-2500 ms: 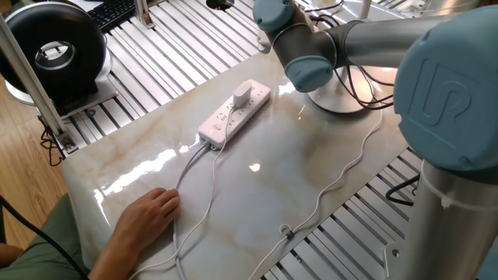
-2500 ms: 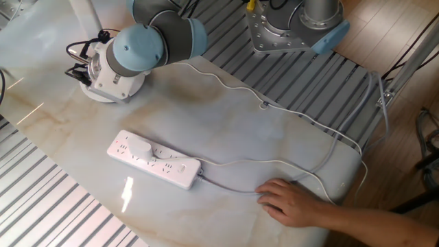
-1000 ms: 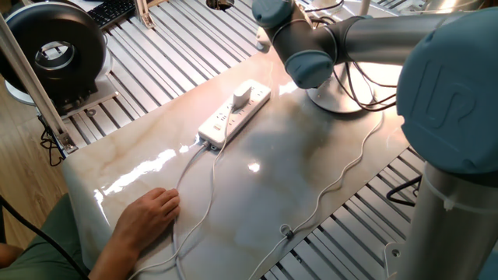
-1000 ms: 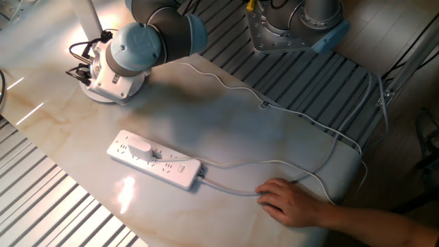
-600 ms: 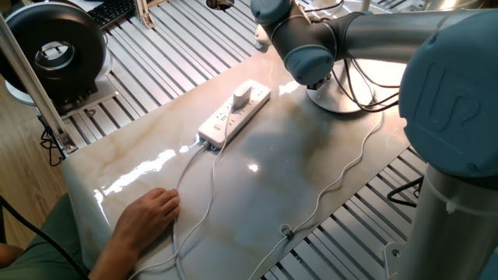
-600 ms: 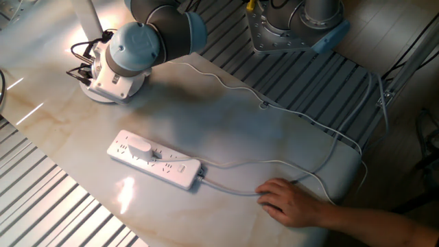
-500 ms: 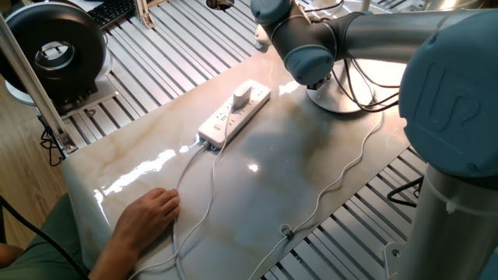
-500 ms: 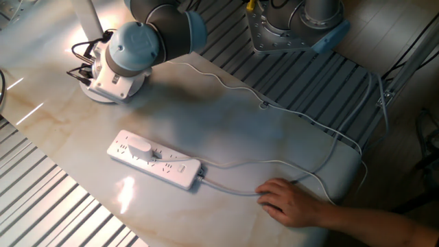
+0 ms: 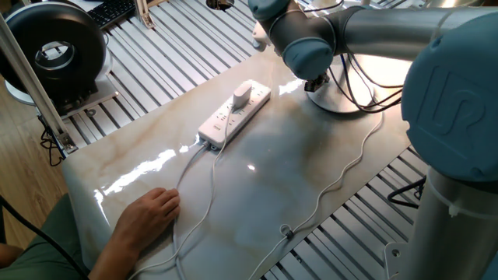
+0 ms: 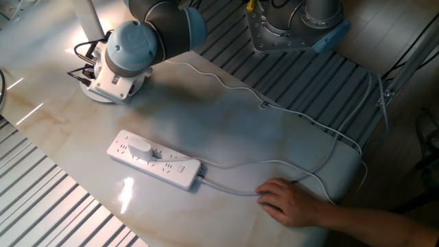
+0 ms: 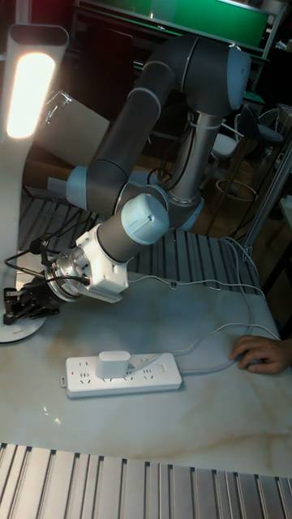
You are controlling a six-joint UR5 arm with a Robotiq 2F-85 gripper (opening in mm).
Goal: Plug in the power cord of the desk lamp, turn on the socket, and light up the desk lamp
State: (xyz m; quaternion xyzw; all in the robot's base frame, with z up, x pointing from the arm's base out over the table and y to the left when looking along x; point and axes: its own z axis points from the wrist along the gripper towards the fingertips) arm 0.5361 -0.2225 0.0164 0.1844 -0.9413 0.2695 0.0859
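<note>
The desk lamp is lit: its head [image 11: 28, 89] glows and its pole [image 10: 86, 17] rises from the round base [image 11: 23, 331], also seen as the base [image 9: 342, 97]. My gripper [image 11: 18, 305] hovers just over that base with its black fingers together and nothing held; the gripper [image 10: 77, 73] shows there too. The socket [image 9: 233, 113] lies mid-table with the power cord's white plug block [image 9: 243, 95] seated in it. That plug [image 11: 113, 363] stands on the socket [image 11: 122, 375]. The thin power cord [image 9: 342, 175] snakes along the table edge.
A person's hand [image 9: 148, 214] rests on the table near the socket's thick cable; the same hand [image 10: 295, 202] lies by the front edge. A black round fan-like device [image 9: 54, 50] stands off the table. Slatted metal frame surrounds the marble top [image 10: 274, 137].
The lamp's glow on the table became brighter between the oldest frames and the later ones. My wrist has since shifted slightly down and back over the base. Socket, plug and hand stayed put.
</note>
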